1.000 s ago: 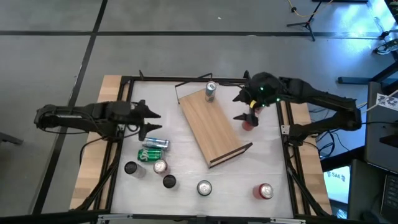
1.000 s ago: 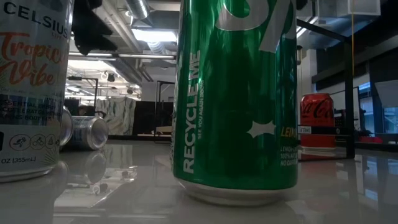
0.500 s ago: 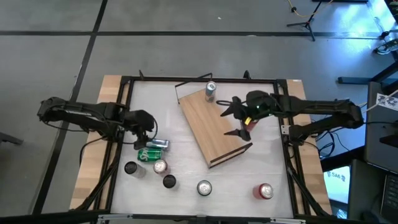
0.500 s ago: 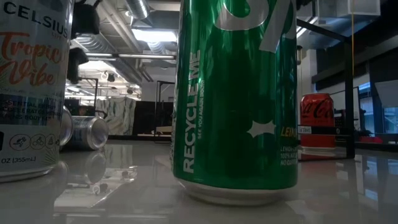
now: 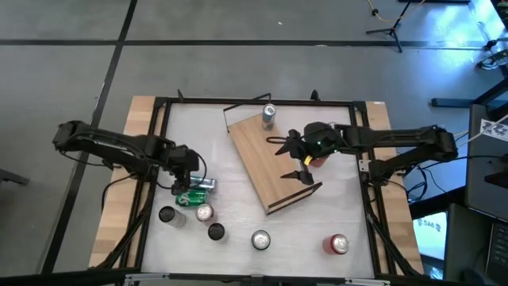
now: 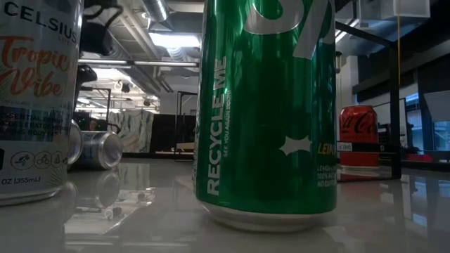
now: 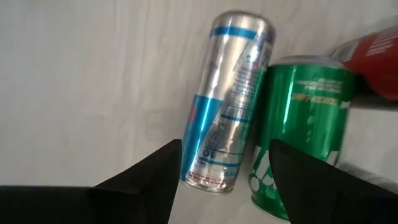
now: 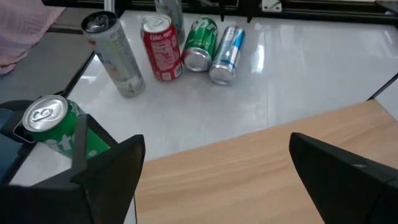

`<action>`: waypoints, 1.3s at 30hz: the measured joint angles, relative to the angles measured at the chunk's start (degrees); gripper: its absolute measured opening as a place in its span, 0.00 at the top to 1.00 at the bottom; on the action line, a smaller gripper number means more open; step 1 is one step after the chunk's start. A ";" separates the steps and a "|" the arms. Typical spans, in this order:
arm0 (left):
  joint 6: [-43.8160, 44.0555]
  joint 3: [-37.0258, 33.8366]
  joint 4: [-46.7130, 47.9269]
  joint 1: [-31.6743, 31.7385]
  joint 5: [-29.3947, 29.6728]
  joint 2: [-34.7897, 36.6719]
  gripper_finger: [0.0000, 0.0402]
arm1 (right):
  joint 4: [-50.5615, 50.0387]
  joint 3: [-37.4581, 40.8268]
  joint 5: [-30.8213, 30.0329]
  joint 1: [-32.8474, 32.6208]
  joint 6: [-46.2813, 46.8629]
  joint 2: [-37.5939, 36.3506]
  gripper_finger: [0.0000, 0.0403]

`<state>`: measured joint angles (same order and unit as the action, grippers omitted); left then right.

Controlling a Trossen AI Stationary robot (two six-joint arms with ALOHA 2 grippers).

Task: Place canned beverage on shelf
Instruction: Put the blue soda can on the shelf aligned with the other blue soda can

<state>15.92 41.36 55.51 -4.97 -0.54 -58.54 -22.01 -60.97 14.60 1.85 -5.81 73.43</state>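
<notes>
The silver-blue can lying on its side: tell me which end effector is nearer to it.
Left. The left end effector hangs open right above the silver-blue can, which shows between its fingers in the wrist view. The right end effector is open over the shelf, well away.

The dark two-finger left gripper points downward, fingers parted; the dark two-finger right gripper reaches leftward, fingers spread wide.

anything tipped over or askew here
Two cans lie on their sides by the left gripper: a silver-blue can and a green can. The shelf lies flat and skewed across the table.
</notes>
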 joint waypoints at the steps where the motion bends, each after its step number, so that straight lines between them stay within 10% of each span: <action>1: 0.00 0.00 0.00 0.00 0.00 -0.75 0.42 | -0.01 0.00 0.01 0.00 0.01 0.31 0.03; 39: -6.20 0.07 -2.63 3.19 -5.04 -20.18 0.42 | -0.01 0.00 -0.01 0.04 -0.01 1.13 0.03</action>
<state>9.73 41.43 52.88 -1.79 -5.58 -78.72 -22.02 -60.97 14.59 1.89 -5.82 74.56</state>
